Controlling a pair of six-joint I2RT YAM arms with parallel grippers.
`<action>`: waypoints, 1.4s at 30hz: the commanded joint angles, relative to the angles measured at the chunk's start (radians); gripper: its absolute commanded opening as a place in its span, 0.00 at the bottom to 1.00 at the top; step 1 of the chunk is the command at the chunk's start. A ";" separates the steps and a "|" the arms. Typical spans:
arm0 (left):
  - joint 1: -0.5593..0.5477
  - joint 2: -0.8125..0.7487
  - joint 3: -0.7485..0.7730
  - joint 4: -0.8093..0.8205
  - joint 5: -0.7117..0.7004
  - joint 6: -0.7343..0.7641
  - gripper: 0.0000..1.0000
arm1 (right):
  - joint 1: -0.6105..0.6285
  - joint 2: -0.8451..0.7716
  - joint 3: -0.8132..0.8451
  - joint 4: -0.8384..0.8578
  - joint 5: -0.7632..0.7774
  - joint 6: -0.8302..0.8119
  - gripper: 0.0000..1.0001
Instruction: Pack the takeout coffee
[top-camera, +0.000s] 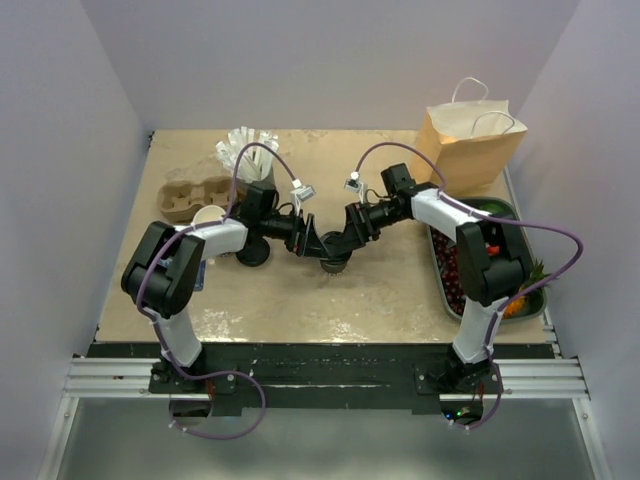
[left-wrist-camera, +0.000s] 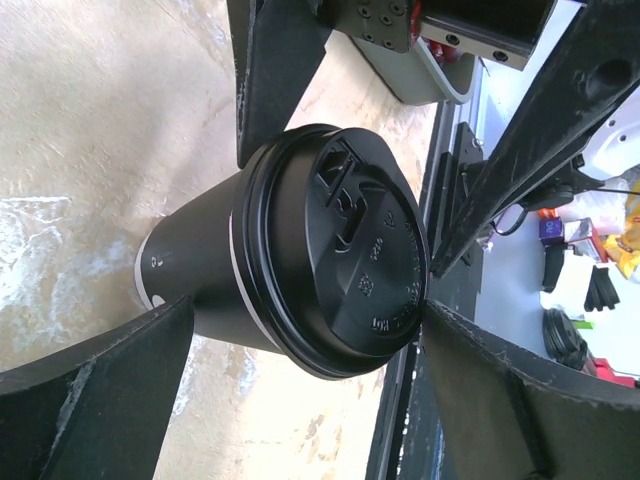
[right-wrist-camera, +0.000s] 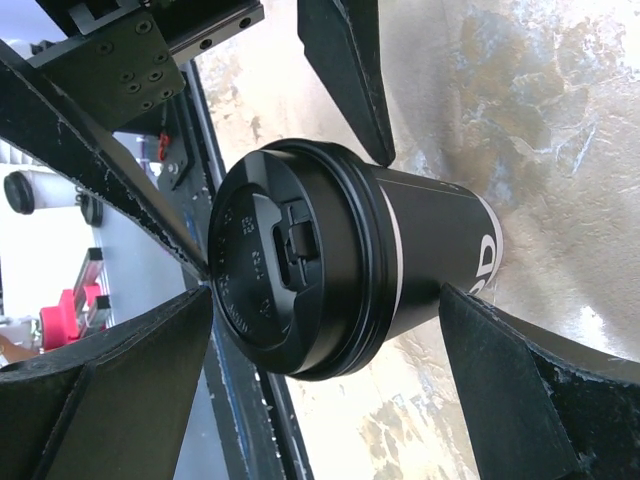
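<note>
The takeout coffee (top-camera: 333, 262), black lid on, is at the middle of the surface (top-camera: 390, 295), between both hands. The left hand (left-wrist-camera: 308, 305) is spread wide around it, and the right hand (right-wrist-camera: 327, 295) is just as wide from the opposite side.

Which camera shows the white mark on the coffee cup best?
The right wrist view: the white mark sits on the coffee cup, on its side near the base. The left wrist view shows mostly the lid and a dark stretch of side. From the top, little of the cup shows.
</note>
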 joint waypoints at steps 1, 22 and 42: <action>0.001 0.025 0.008 -0.005 -0.026 0.034 0.97 | 0.010 0.008 -0.010 0.015 0.024 -0.018 0.99; 0.001 0.161 -0.090 0.247 -0.062 -0.007 0.92 | 0.023 0.037 -0.057 0.016 0.229 -0.100 0.98; 0.004 0.098 0.008 0.386 0.018 -0.177 0.98 | -0.023 -0.001 0.065 -0.068 0.016 -0.127 0.99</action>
